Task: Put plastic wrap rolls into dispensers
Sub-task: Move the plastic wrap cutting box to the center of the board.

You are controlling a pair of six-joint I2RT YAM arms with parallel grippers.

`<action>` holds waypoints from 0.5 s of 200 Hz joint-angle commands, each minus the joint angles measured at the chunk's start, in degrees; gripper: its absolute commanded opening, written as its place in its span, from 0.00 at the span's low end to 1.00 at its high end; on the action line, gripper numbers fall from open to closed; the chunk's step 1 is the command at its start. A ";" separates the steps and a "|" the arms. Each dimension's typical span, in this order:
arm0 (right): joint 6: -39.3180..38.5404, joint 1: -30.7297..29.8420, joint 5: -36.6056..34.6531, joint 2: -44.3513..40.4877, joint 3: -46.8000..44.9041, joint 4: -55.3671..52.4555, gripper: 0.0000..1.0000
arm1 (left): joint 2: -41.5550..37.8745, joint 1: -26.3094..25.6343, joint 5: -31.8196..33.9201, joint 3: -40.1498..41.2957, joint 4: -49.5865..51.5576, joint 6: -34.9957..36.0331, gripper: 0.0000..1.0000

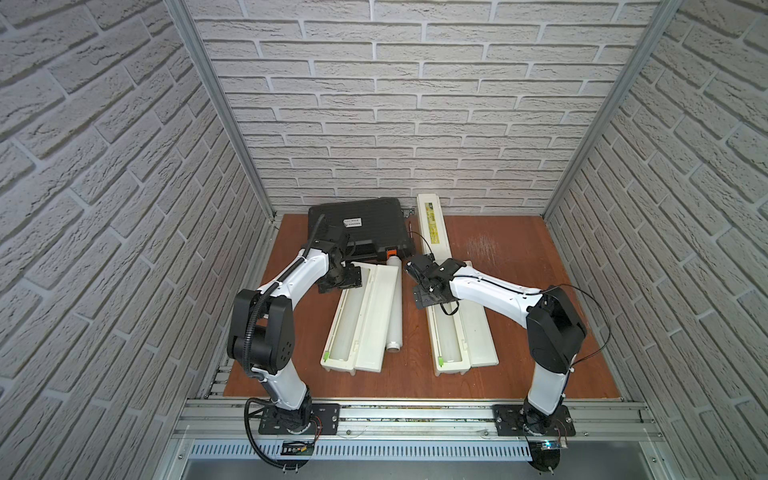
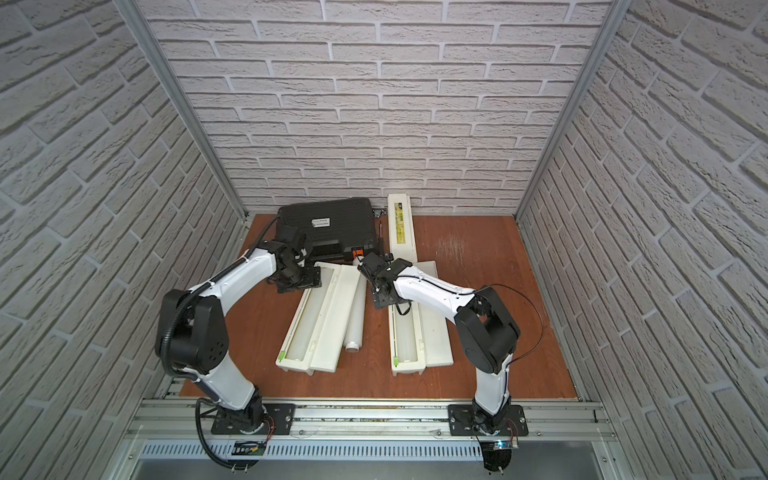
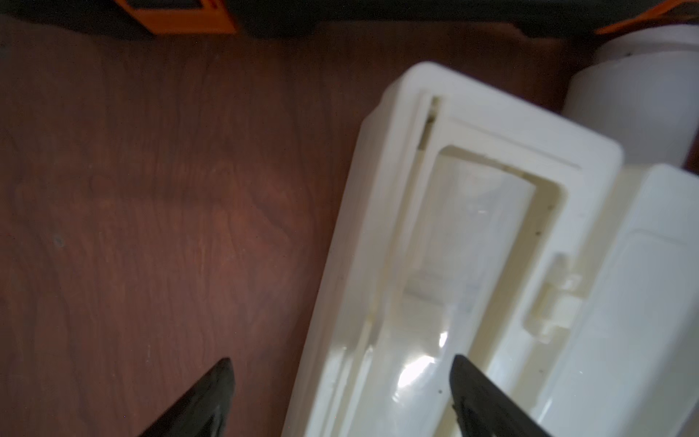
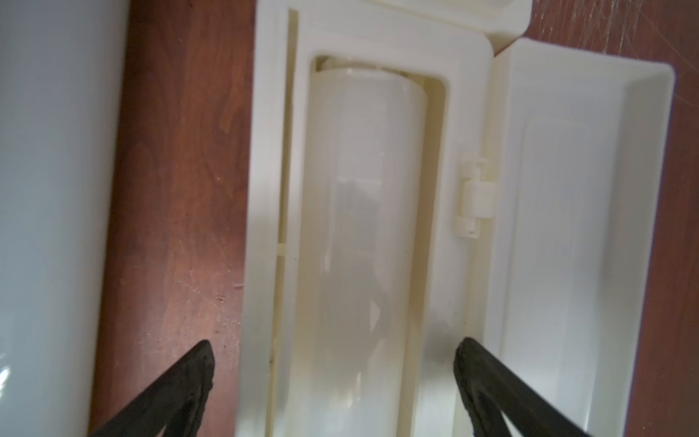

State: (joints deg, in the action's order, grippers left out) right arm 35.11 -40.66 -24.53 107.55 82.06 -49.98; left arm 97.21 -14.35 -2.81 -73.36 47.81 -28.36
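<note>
Left dispenser (image 1: 374, 320): long, narrow cream-white plastic box with its hinged lid laid open. It lies left of the counter's middle and runs toward the front edge.
Left roll (image 1: 347, 320): long white, slightly translucent cylinder of plastic wrap that appears to be seated in the Left dispenser's tray.
Right dispenser (image 1: 478, 336): matching cream-white box, also lid-open, lying right of the middle and reaching almost to the front edge.
Right roll (image 4: 359, 227): the same kind of white translucent cylinder, plainly lying down in that tray.
Loose roll (image 1: 394, 307): third white cylinder, lying on the bare brown wooden counter (image 1: 519, 257) between the two open boxes. It is right against the Left dispenser's lid, and its far end is close to the black case.
Closed dispenser (image 1: 432, 224): third cream box, lid shut with the yellow-green label strip on top. It sits at the back edge beside the black case (image 1: 361, 220), a black plastic case with an orange latch.
Left hand (image 3: 340, 378): spread wide and holding nothing. It is over the far end of the Left dispenser, one finger above the tray and the other above the counter.
Right hand (image 4: 334, 352): spread wide and empty, its fingers either side of the Right dispenser's tray above the roll.
Done, as I judge: two of the three rolls are in.
Left to do: open the Closed dispenser and put the Loose roll in it. The two open lids probably need shutting too.
</note>
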 commanded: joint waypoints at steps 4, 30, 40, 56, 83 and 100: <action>2.93 0.04 -4.43 1.16 -0.03 -2.90 1.00 | -1.15 1.10 0.61 1.50 0.49 -0.47 0.89; 2.76 1.14 -4.39 1.16 -1.91 -2.46 0.99 | -0.38 3.91 -1.42 3.54 -0.44 -1.68 0.89; 2.36 1.78 -4.19 0.45 -3.09 -1.94 0.99 | -0.46 5.00 -2.81 4.93 -1.46 -2.28 0.89; 1.44 3.05 -4.23 -0.77 -4.80 -1.70 0.99 | -0.79 6.12 -4.21 6.66 -2.68 -2.69 0.88; -1.98 5.51 -4.47 -2.78 -7.34 -0.91 0.99 | -0.54 6.87 -4.93 8.03 -3.31 -2.32 0.88; -6.41 6.86 -3.75 -4.71 -9.35 1.25 0.99 | -0.18 7.47 -5.01 8.78 -3.39 -2.23 0.88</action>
State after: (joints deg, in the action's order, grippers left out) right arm 33.87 -36.91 -28.38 105.34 76.36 -48.03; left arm 95.83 -7.57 -9.41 -67.64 42.61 -30.61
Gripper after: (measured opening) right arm 0.993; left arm 0.878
